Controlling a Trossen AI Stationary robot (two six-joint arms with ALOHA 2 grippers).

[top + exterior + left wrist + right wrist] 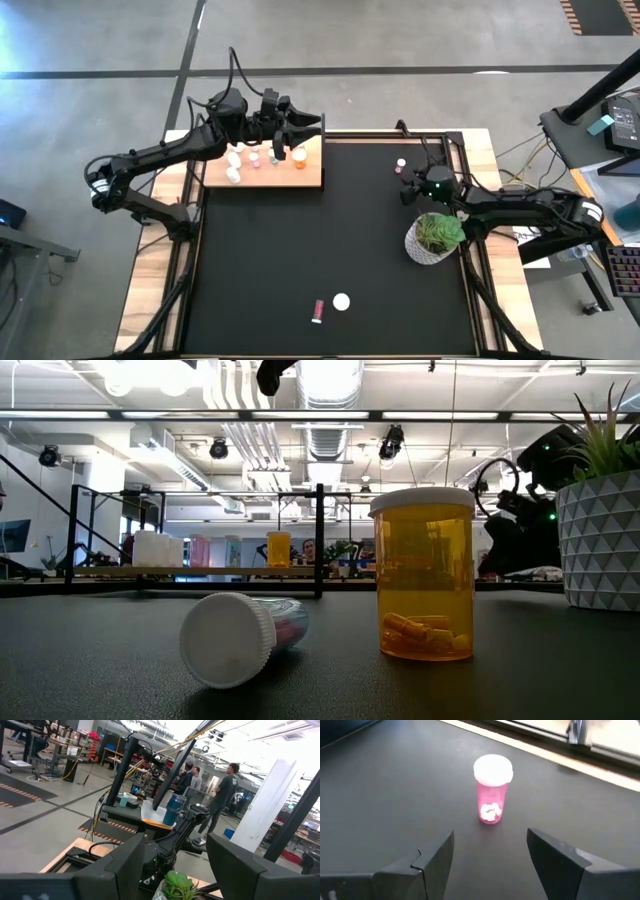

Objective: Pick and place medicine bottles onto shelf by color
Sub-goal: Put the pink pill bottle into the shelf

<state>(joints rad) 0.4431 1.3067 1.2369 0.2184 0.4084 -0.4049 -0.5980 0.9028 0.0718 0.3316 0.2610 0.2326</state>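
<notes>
high: overhead, down | low: mat-level, close to orange bottle (422,572) | wrists: forward

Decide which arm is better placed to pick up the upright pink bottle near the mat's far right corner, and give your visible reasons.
Right. The right gripper is open and faces the pink bottle directly, close by. The left gripper is open over the shelf, across the mat.
</notes>
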